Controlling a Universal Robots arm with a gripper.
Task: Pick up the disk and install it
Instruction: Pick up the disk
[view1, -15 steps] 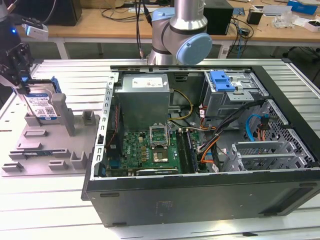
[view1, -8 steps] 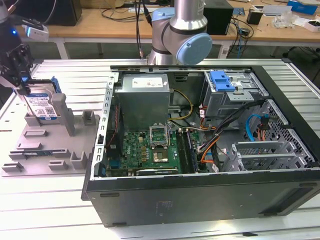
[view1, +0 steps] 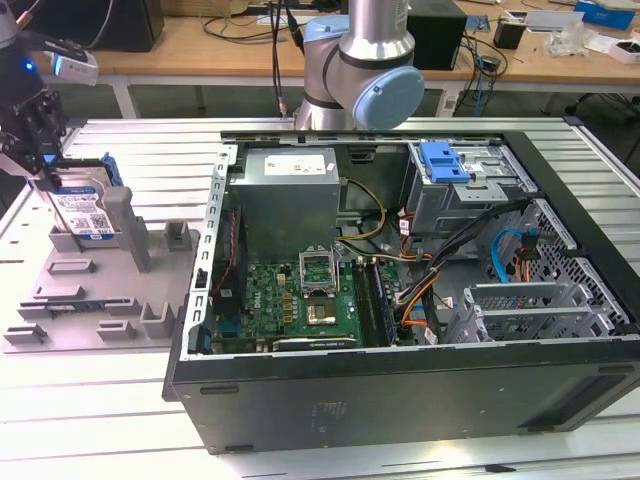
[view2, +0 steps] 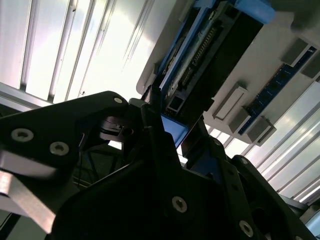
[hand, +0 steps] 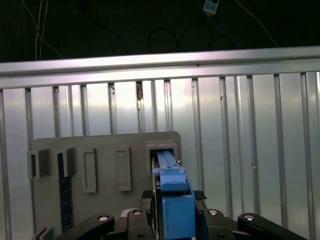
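Note:
The disk (view1: 88, 207) stands on edge in a slot of the grey holder plate (view1: 100, 300) at the exterior view's left. It is silver with a white-and-blue label and a blue carrier frame. My gripper (view1: 45, 172) reaches down onto the end of the disk. In the first wrist view the blue carrier edge (hand: 174, 192) runs from the holder's slot back between my fingers (hand: 156, 200), which press against both its sides. The second wrist view looks along the disk (view2: 200, 65), with its blue frame end sitting in my gripper (view2: 172, 127).
An open computer case (view1: 400, 400) lies to the exterior view's right of the holder, with a grey power supply (view1: 290, 190), a green mainboard (view1: 300, 300) and a drive cage with a blue latch (view1: 445, 163). The arm's base (view1: 360, 70) stands behind the case. The ribbed metal table (hand: 240, 140) surrounds both.

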